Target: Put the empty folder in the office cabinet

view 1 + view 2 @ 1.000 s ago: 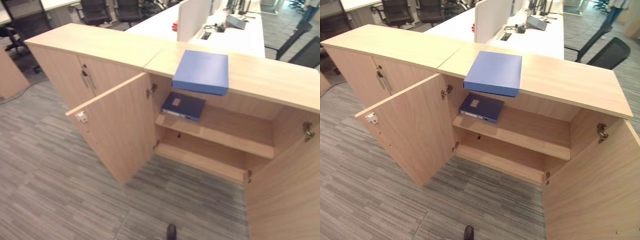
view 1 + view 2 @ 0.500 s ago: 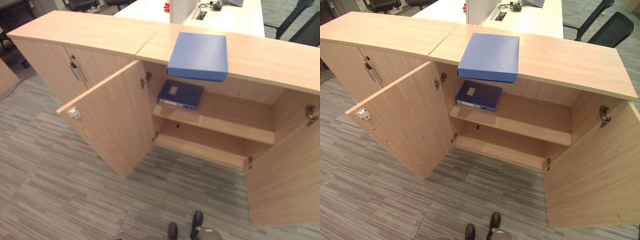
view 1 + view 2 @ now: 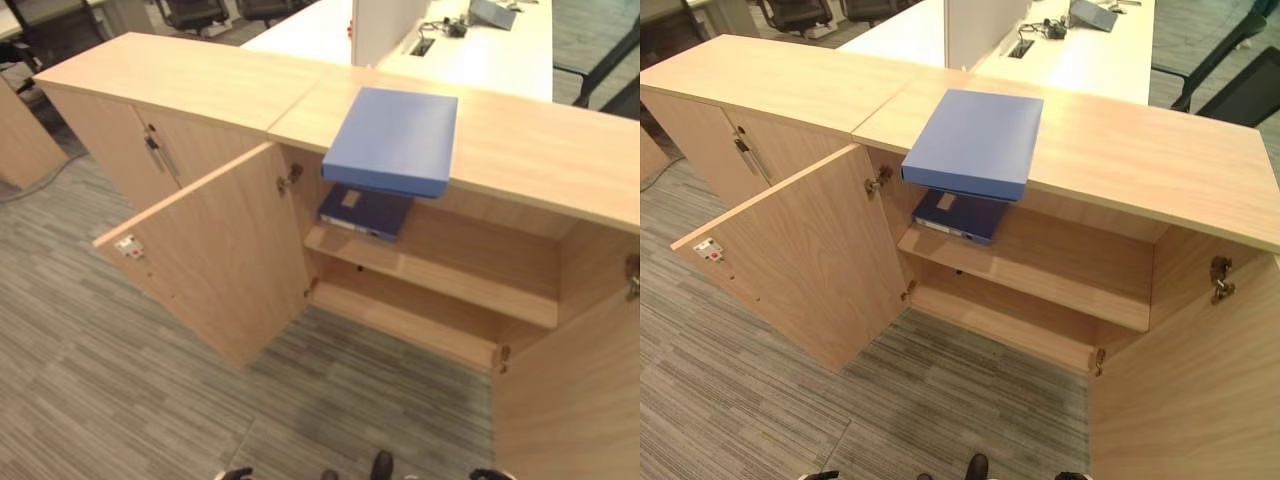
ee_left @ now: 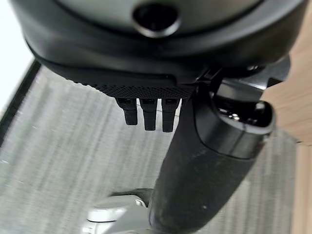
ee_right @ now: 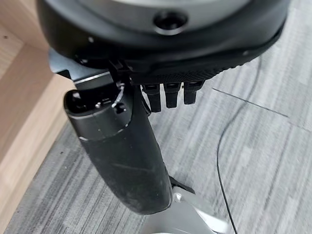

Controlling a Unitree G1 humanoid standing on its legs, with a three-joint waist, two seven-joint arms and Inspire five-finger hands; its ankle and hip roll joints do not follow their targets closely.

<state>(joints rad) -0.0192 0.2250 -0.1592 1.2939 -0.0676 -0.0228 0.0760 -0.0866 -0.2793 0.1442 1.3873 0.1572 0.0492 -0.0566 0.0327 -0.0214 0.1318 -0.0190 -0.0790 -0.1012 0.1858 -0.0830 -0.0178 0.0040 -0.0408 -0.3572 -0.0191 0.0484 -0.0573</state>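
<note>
Open office cabinet (image 3: 420, 290), blue folder (image 3: 393, 140) flat on its top, front edge overhanging.

Both doors swung wide, left door (image 3: 215, 255) out over grey carpet (image 3: 100, 360). On upper shelf (image 3: 1040, 270), directly beneath, darker folder (image 3: 960, 216) lying flat. Left hand (image 4: 146, 114) and right hand (image 5: 168, 95) down over carpet, fingers straight, holding nothing.

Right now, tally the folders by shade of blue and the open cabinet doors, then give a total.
Light blue folder, lying on the cabinet top and overhanging its front edge: 1
Dark blue folder, on the upper shelf: 1
Open cabinet doors, left door and right door: 2
Total: 4
</note>
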